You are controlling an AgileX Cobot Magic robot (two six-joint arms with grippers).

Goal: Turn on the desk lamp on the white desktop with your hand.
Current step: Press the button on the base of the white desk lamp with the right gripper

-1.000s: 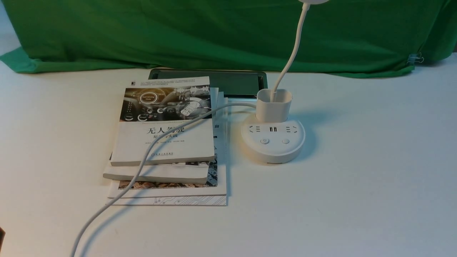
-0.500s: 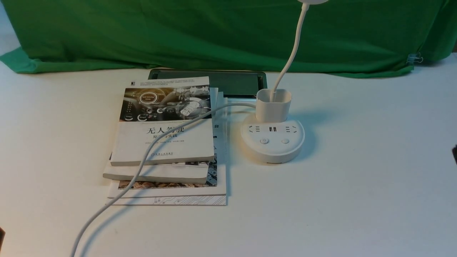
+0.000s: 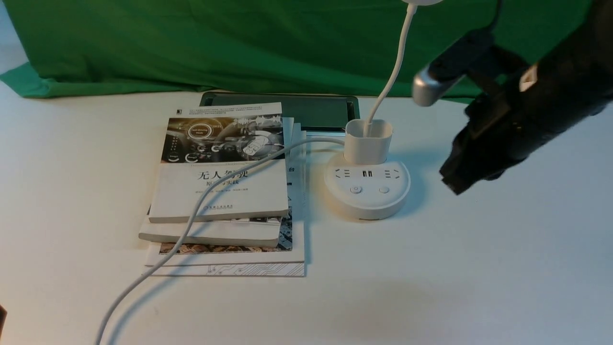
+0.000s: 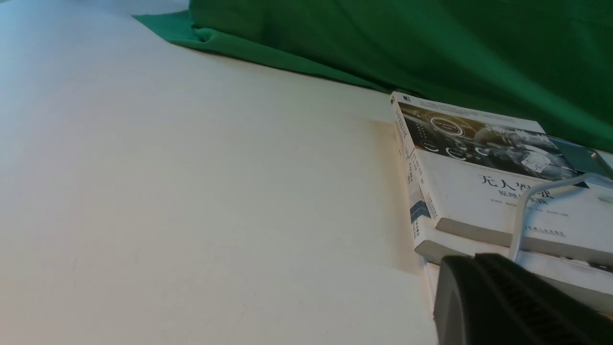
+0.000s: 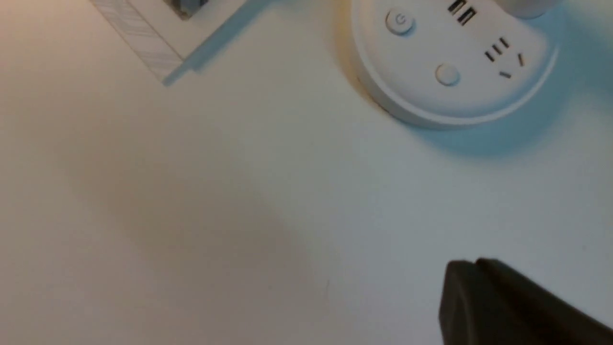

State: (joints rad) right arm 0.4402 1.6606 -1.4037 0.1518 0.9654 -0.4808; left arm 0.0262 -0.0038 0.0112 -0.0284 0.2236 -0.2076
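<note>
The white desk lamp (image 3: 366,189) stands on the white desktop (image 3: 479,268), right of the books, with its round head cut off at the top edge. Its puck base carries two round buttons (image 3: 355,189) and shows no light. My right gripper (image 3: 452,179), the hand, is a blurred black shape hovering just right of the base, above the desktop and apart from the lamp. In the right wrist view the base (image 5: 450,62) lies ahead of the shut, empty right gripper (image 5: 474,262). My left gripper (image 4: 475,258) is shut and empty beside the books.
A stack of books (image 3: 220,182) lies left of the lamp, with the white cord (image 3: 191,220) running over it to the front edge. A dark tablet (image 3: 311,110) lies behind the books. Green cloth (image 3: 287,43) hangs along the back.
My right arm has swung in from the right edge and now hovers beside the lamp base. The lamp, the books and the left arm have not moved.
</note>
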